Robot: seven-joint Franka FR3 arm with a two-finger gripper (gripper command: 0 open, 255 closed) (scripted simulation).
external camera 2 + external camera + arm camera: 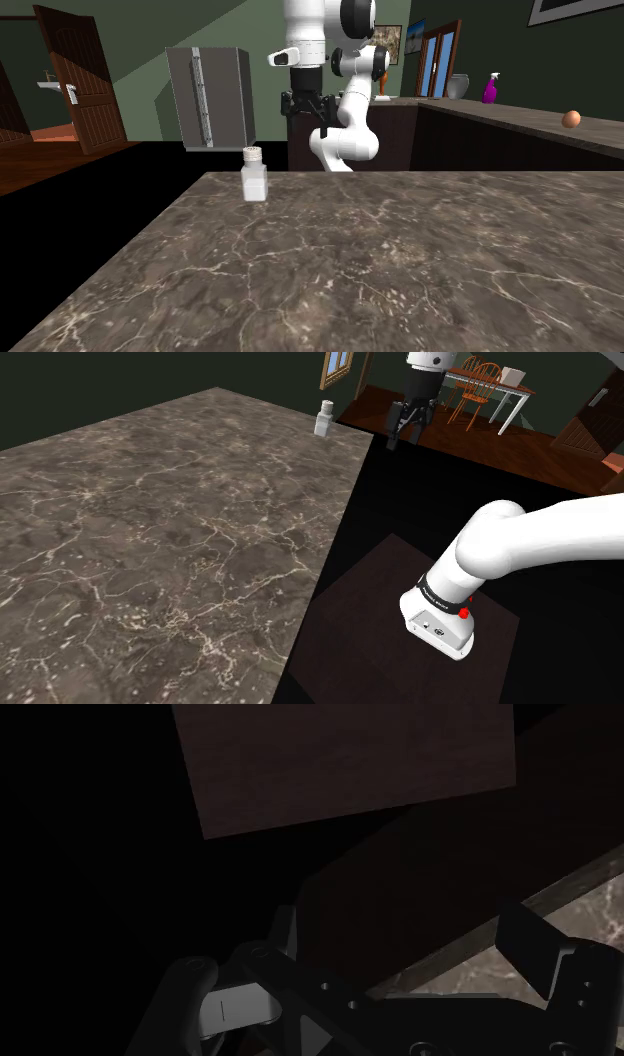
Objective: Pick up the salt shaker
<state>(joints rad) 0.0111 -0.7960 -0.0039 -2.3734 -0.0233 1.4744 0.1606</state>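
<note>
Salt shaker [324,418], white-bodied with a grey cap, upright on the dark veined marble surface [150,532]. Close to the far corner in the shoulder view, just in from the edge on the arm's side. Same placing in the second exterior view: salt shaker [254,175] near the edge of the surface [380,270] facing the robot, toward that edge's left end as seen there.

Black gripper [402,436] off the surface, out past the arm-side edge, pointed downward and hanging higher than the salt shaker's cap. Near the salt shaker's corner but apart from it. In the second exterior view, gripper [308,116] behind the salt shaker and above it, a little to that view's right. Fingers [535,949] spread apart, holding nothing. Ahead of the gripper [360,954] in the wrist view, a dark brown panel and a strip of the marble surface [600,919].

White arm [540,537] rising from the dark stand [370,592], black area around it. Farther off: grey fridge [210,95], brown door [85,90], purple spray bottle [490,88] and orange ball [571,118] on another counter, white table [520,390] with wooden chairs [476,382].
</note>
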